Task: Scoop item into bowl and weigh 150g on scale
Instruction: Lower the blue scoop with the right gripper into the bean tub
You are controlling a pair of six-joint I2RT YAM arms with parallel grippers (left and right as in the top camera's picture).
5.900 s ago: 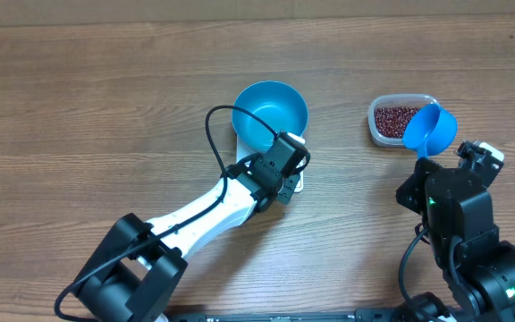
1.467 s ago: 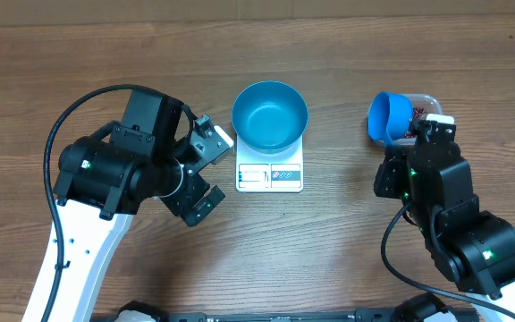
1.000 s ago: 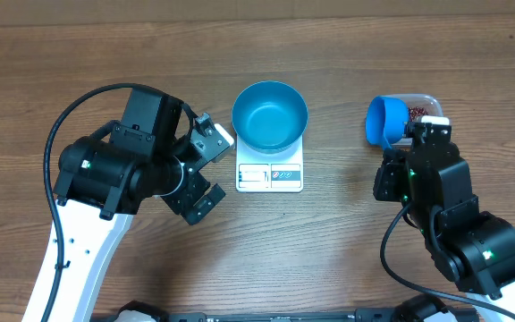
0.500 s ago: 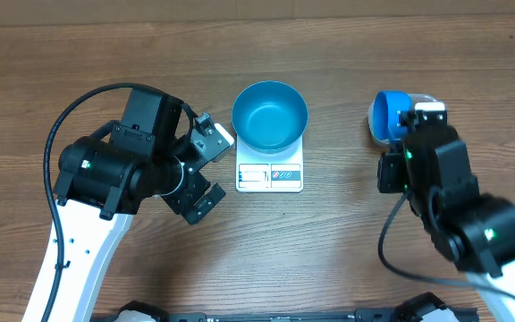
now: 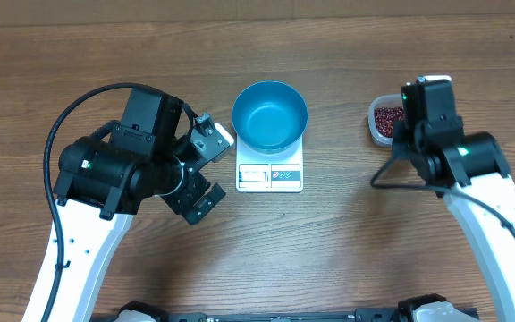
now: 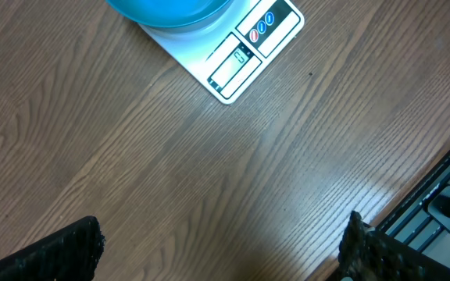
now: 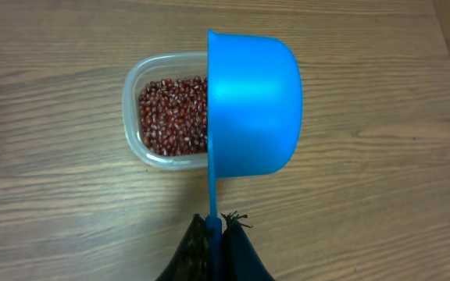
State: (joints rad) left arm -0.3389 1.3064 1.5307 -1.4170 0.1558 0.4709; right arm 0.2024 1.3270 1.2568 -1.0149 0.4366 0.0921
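Note:
The blue bowl (image 5: 270, 114) stands empty on the white scale (image 5: 269, 176); both show at the top of the left wrist view, bowl (image 6: 166, 8) and scale (image 6: 244, 51). The red-brown beans (image 7: 174, 121) fill a clear tub (image 7: 130, 117) right of the scale, partly showing overhead as tub (image 5: 376, 125). My right gripper (image 7: 216, 228) is shut on the thin handle of a blue scoop (image 7: 252, 101). The scoop is turned on its side over the tub's right end, its inside hidden. My left gripper (image 5: 209, 172) hangs open left of the scale, holding nothing.
The right arm (image 5: 432, 134) covers the scoop and half the tub in the overhead view. Bare wooden tabletop (image 6: 209, 179) lies under the left gripper. The table's front edge and a black rail (image 6: 436, 211) run close by at the lower right of the left wrist view.
The right arm has reached out over the tub, carrying the scoop from its left side to its right end. The scoop is now hidden overhead. The left arm has risen and moved left.

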